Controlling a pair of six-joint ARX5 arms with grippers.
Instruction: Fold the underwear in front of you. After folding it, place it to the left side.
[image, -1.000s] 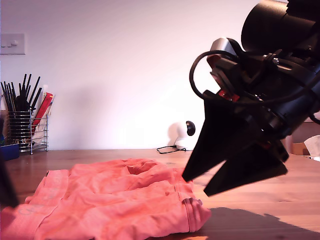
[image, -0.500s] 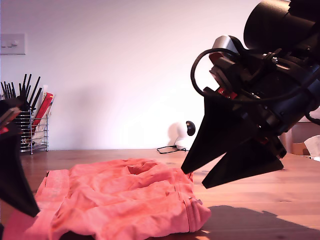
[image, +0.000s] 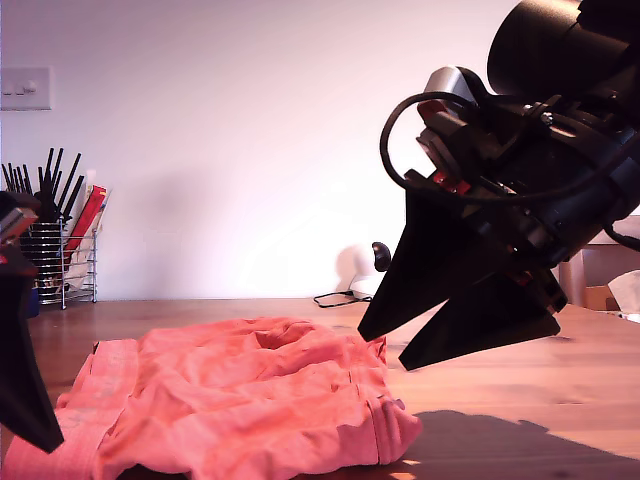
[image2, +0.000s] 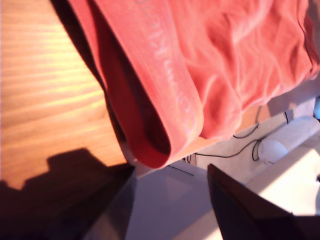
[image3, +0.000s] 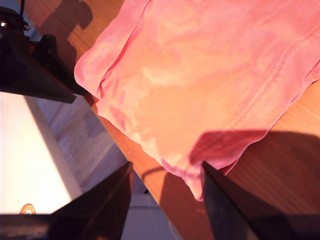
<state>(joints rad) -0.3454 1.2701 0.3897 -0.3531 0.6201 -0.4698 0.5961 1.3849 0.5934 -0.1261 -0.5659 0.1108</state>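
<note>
1. A wooden surface (image: 500, 380) ran across the exterior view, its grain showing in warm light and a dark shadow lying on it near that view's lower right.
2. A wire rack (image: 60, 265) stood at the exterior view's left, against the wall, holding black utensils (image: 35, 190) upright and a flat red item (image: 85, 220) leaning among them.
3. A plain white wall (image: 250, 120) filled the background.
4. A light switch plate (image: 25, 88) sat high on the wall at the exterior view's left.
5. A black cable (image: 340, 297) lay looped on the surface near the wall, beside a small white rounded object (image: 358, 268).
6. A cardboard box (image: 600, 297) showed at the exterior view's right edge.
</note>
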